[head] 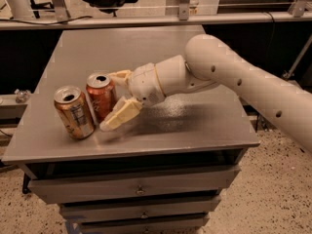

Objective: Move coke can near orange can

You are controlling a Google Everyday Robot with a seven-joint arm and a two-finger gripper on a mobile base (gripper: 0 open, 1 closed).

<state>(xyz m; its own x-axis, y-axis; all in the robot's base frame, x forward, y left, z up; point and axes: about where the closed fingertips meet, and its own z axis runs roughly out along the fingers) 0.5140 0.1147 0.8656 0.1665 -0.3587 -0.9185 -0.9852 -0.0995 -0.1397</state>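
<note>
Camera view looks down on a grey table (195,126) with drawers (139,190) under its top. From where I stand, the robot's pale arm (234,72) reaches in from the right and across to the table's left front part. The gripper (110,100) sits low there, level with the cans. Its two cream fingers (123,115) are spread apart, one behind and one in front of the coke can (100,99), so the can stands in the gap between them. The rear finger is right by the can's rim, and the front one slants down to the tabletop beside its base. I cannot tell whether either presses on the metal.

The coke can stands upright on the table, silver top showing. The orange can (74,113) is just to its left and a little nearer the front edge, also upright. The two are almost touching, and the orange can lies outside the fingers.
</note>
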